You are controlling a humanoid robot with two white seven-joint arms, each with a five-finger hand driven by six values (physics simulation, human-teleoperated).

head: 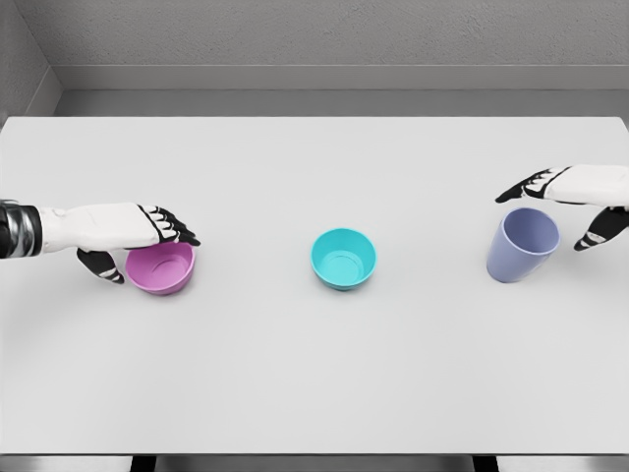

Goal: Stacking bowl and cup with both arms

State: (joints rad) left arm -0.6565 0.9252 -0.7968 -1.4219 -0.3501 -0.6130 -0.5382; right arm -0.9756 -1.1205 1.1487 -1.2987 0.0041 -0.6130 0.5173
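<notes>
Pink bowl point(160, 267), teal bowl point(344, 258), lavender cup point(522, 244) all empty; left hand point(138, 231) and right hand point(580, 197) hover spread, holding nothing.

Teal bowl point(344, 259), upright, open, empty, mid-table. Pink bowl point(160, 268) well to its left, upright, rim partly covered. Lavender cup point(522, 245) well to its right, upright, mouth open.

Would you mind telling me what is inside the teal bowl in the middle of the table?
The teal bowl looks empty: only its own smooth floor shows. Its near inner wall is hidden by the rim.
</notes>
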